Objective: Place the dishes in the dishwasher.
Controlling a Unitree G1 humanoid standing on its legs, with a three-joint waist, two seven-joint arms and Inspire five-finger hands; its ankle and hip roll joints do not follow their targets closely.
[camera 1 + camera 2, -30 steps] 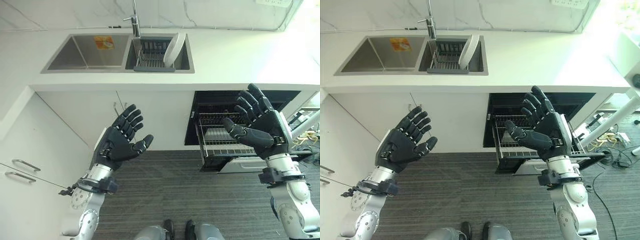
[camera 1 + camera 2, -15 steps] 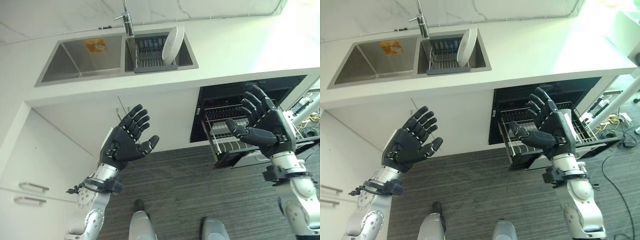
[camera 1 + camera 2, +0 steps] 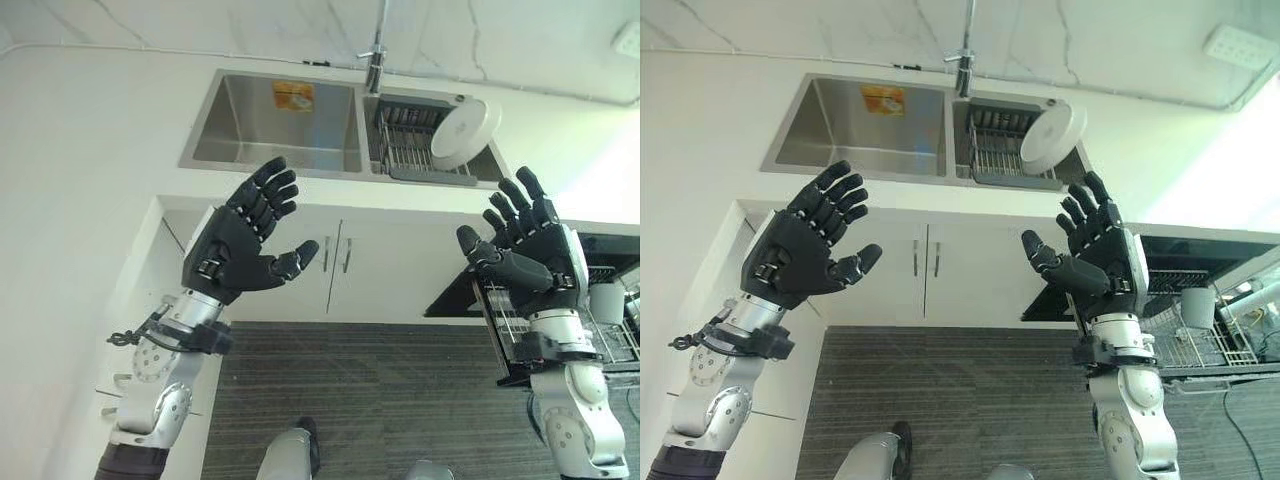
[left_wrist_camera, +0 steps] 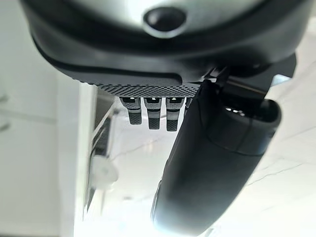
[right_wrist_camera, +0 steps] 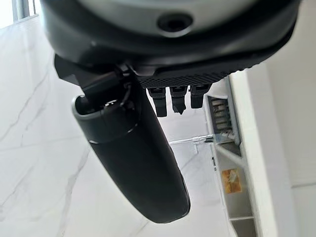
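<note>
A white plate (image 3: 464, 132) leans on edge in the dish rack (image 3: 410, 150) inside the right basin of the steel sink (image 3: 275, 125). The dishwasher (image 3: 1210, 330) stands open at the lower right, its wire rack pulled out with a pale cup (image 3: 1196, 307) in it. My left hand (image 3: 240, 245) is raised, open and empty, in front of the cabinet below the left basin. My right hand (image 3: 530, 262) is also open and empty, held up below the plate and left of the dishwasher. The plate (image 4: 102, 172) appears small in the left wrist view.
A faucet (image 3: 376, 58) rises behind the sink. White countertop (image 3: 90, 140) runs along the left and wraps toward me. Cabinet doors with handles (image 3: 335, 255) sit under the sink. Dark striped floor (image 3: 380, 400) lies below.
The camera has swung left, so the sink sits more central and the dishwasher has slid toward the right edge. Both hands stay raised and open.
</note>
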